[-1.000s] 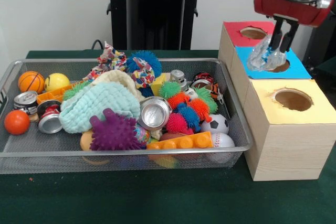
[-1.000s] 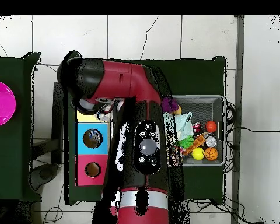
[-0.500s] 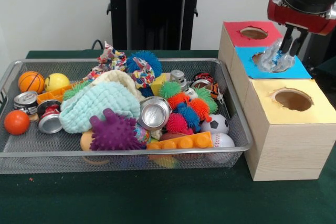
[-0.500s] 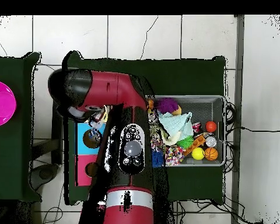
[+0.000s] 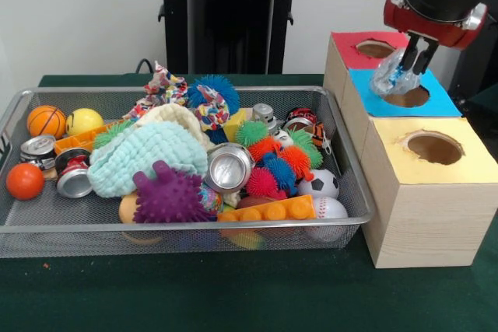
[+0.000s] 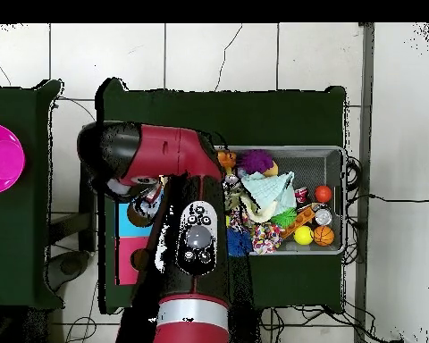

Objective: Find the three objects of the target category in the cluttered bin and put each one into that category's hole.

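Toys crowd the cluttered bin (image 5: pixel 354 184) at the left side of the green table: a purple spiky ball (image 5: pixel 167 194), an orange brick (image 5: pixel 268 209), crushed silver cans (image 5: pixel 228 167) and a mint knitted cloth (image 5: pixel 144 153); no further clear bottle shows among them. Just beside the bin stand three wooden boxes, the yellow-topped box (image 5: pixel 443 162) nearest, the blue-topped box (image 5: pixel 443 103) next and the red-topped box (image 5: pixel 350 44) farthest. Over the blue top, the gripper (image 5: pixel 411 66) pinches a crumpled transparent bottle (image 5: pixel 391 79), which hangs at the rim of the hole (image 5: pixel 406 97), apart from the paper as far as can be told. By its creased look the bottle is probably light, thin-walled and springy, so a firm squeeze would buckle it and a slack one might let the smooth plastic slip. Across the middle of its body seems the soundest place to grasp. In the overhead view the red arm (image 6: pixel 173 165) only partly hides the drop point.
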`<state>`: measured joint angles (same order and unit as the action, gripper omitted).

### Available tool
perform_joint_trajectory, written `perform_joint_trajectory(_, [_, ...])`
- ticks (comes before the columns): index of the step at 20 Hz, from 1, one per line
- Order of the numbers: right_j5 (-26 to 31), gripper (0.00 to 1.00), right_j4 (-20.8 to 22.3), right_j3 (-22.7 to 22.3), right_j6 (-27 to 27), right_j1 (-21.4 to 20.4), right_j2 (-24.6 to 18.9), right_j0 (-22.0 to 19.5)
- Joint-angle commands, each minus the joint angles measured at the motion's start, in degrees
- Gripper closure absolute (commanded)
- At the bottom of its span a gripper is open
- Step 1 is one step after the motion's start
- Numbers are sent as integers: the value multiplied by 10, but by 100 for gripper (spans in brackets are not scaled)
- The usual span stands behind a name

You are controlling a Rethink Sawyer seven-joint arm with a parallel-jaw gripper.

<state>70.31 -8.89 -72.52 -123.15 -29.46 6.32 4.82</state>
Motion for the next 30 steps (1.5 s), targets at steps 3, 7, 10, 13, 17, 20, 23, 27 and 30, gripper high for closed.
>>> perform_joint_trajectory(3, [-24, 100, -37, -72, -151, 8, -9, 3])
perform_joint_trajectory(7, [-30, 100, -49, -54, -164, 28, -11, 11])
perform_joint_trajectory(10, [-44, 100, -54, -54, -165, 37, -10, 15])
perform_joint_trajectory(13, [-59, 100, -59, -55, -161, 43, -9, 18])
perform_joint_trajectory(17, [-76, 100, -49, -50, -154, 53, 0, 25])
perform_joint_trajectory(20, [-83, 100, -32, -44, -147, 59, 14, 28])
perform_joint_trajectory(23, [-87, 100, -31, -51, -141, 56, 19, 30])
perform_joint_trajectory(27, [-85, 100, -35, -55, -137, 55, 21, 33])
perform_joint_trajectory(30, [-82, 0, -41, -58, -139, 55, 23, 35])
